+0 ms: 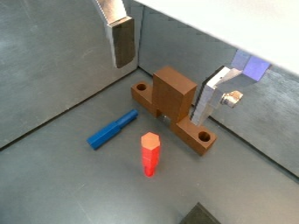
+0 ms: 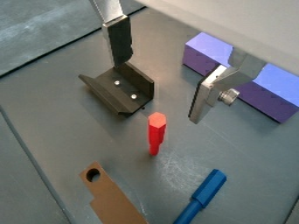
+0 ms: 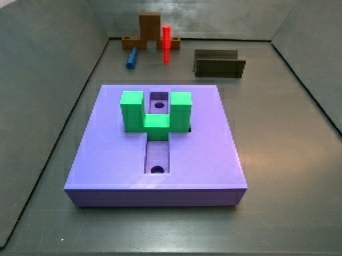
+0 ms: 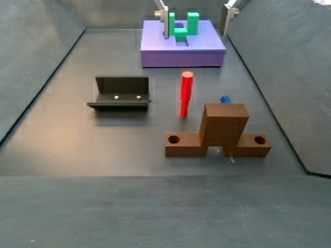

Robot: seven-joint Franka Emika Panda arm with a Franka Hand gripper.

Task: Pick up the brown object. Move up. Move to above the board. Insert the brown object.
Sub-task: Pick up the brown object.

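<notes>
— What does the orange-brown piece [image 4: 218,131] look like?

— It is a flat base bar with a round hole at each end and a taller square block standing upright on its middle. It is a plain, matte orange-brown all over. In a wrist view only one end with its hole shows [image 2: 111,197].

— Where is it from the claw [image 1: 160,94]?

— Below it and well apart, standing on the grey desk [image 3: 281,150]. Nothing touches it.

— And the claw?

— It is spread wide, and the gap between the two silver plate fingers [image 1: 119,44] is bare. It hangs above the desk with the large purple-blue slab board [image 3: 160,150] just beside one finger, a green U-shaped block [image 3: 158,110] sitting on the board's grooved top.

— What else lies under the claw?

— A thin red peg [image 4: 187,94] stands upright just beside the brown piece. A blue peg [image 1: 114,131] lies flat near them. The dark L-shaped fixture [image 2: 119,87] stands on the desk below the other finger, apart from the brown piece.
</notes>
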